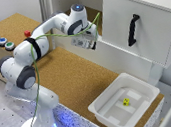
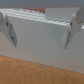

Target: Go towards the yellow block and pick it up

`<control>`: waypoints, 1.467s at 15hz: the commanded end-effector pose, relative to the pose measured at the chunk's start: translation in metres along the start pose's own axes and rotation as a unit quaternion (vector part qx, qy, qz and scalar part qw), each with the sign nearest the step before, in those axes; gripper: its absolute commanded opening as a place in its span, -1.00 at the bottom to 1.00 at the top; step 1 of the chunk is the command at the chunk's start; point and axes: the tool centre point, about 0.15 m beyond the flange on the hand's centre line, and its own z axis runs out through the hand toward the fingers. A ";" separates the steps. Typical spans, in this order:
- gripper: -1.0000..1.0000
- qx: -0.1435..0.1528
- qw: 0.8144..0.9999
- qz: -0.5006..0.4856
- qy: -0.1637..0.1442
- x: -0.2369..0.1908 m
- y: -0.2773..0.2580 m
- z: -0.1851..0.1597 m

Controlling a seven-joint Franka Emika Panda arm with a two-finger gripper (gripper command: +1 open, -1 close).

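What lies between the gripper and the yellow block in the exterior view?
In the exterior view, bare cork board and the near rim of the white tray separate the gripper from the yellow block; nothing else sits there.

Franka Panda arm (image 1: 31,55), white with dark joint bands. Base sits at the desk's near corner on the exterior view's left. Lower links rise, then the upper arm runs toward the far side of the desk. Wrist carries a blue light on top. Gripper (image 1: 93,43) hangs below the wrist, raised well above the cork surface. In the wrist view both fingers (image 2: 10,31) show, spread wide apart with nothing between them.
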 end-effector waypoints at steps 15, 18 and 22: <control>1.00 0.056 0.997 -0.044 -0.023 -0.130 0.257 0.131; 1.00 0.053 0.997 -0.007 -0.052 -0.158 0.275 0.151; 1.00 0.073 0.995 0.031 -0.059 -0.181 0.289 0.180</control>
